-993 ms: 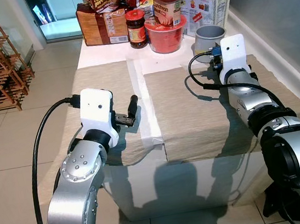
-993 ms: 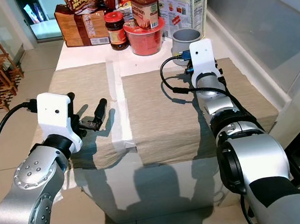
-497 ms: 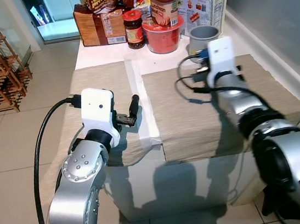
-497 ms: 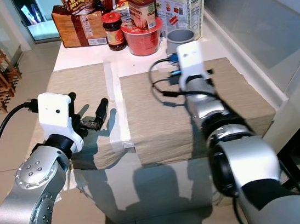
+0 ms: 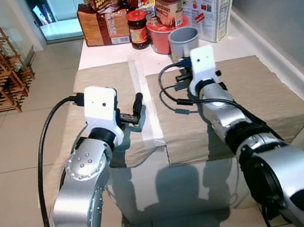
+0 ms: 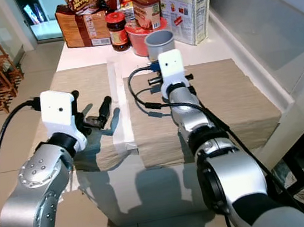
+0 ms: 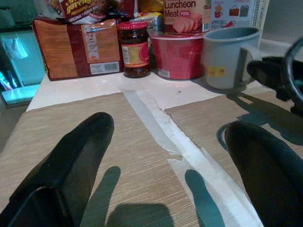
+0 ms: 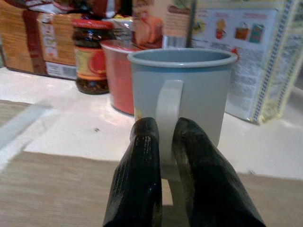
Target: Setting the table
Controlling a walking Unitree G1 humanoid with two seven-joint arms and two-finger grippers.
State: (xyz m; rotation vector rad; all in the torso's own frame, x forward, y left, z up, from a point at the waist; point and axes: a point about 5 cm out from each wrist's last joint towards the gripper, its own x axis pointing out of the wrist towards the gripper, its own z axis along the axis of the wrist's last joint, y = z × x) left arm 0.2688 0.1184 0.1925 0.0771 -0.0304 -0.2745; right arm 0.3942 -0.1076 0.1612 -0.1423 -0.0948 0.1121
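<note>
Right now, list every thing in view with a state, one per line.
Grey ceramic mug: upright, handle pinched by right claw.
Left claw: open, above the left beige woven placemat.
Red-lidded glass jar: upright, lid on.
Red plastic tub: upright, lidded.

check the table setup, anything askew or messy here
The white table cover showing between the two tan placemats is wrinkled and bunched at the near edge, and the left placemat droops over that edge. The right gripper is shut on the grey mug, which stands upright. Nothing looks spilled.
</note>
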